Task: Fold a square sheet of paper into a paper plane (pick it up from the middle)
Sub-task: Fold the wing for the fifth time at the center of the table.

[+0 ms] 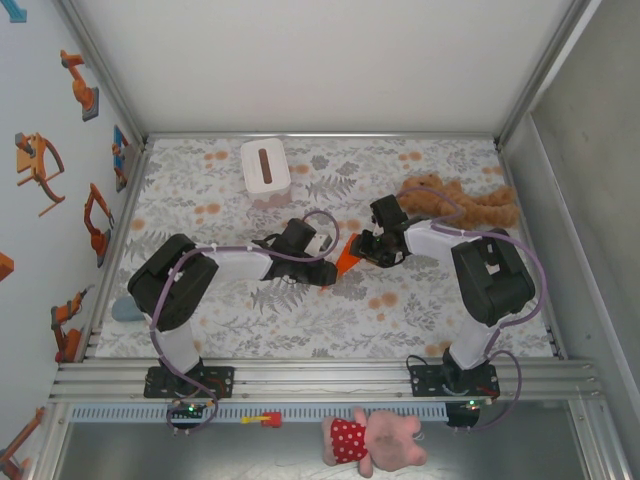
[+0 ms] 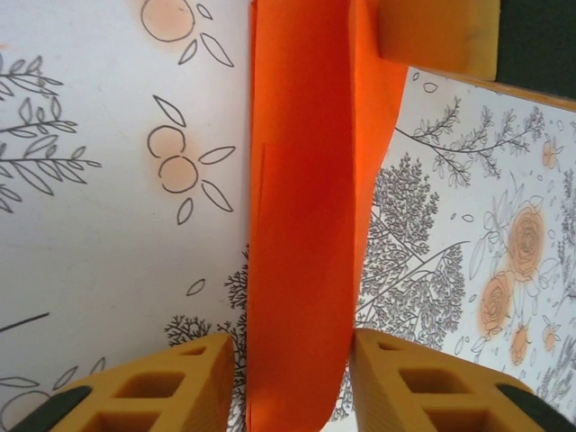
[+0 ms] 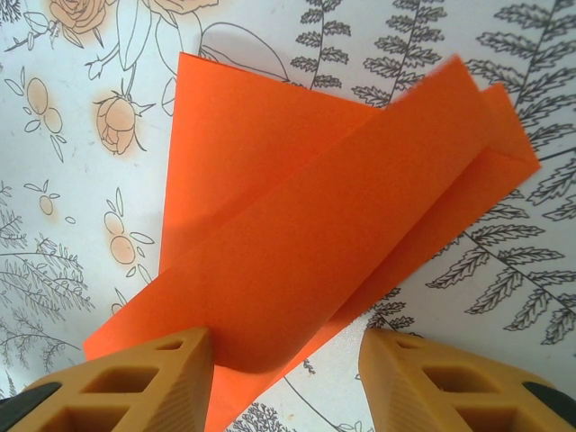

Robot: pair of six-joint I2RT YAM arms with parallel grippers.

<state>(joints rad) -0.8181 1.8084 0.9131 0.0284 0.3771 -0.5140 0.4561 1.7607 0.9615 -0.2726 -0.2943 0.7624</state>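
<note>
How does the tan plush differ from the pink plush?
Place: the tan plush lies on the floral table, near its far right corner; the pink plush lies off the table, on the near side of the base rail.
Look: the tan plush is bare fur; the pink plush wears a red dotted dress.
Shared: both are soft toys, lying down.

Folded orange paper (image 1: 346, 260) lay mid-table between left gripper (image 1: 328, 254) and right gripper (image 1: 365, 249), both arms bent inward, white tissue box (image 1: 265, 168) stood behind, tan plush toy (image 1: 462, 200) at far right.
</note>
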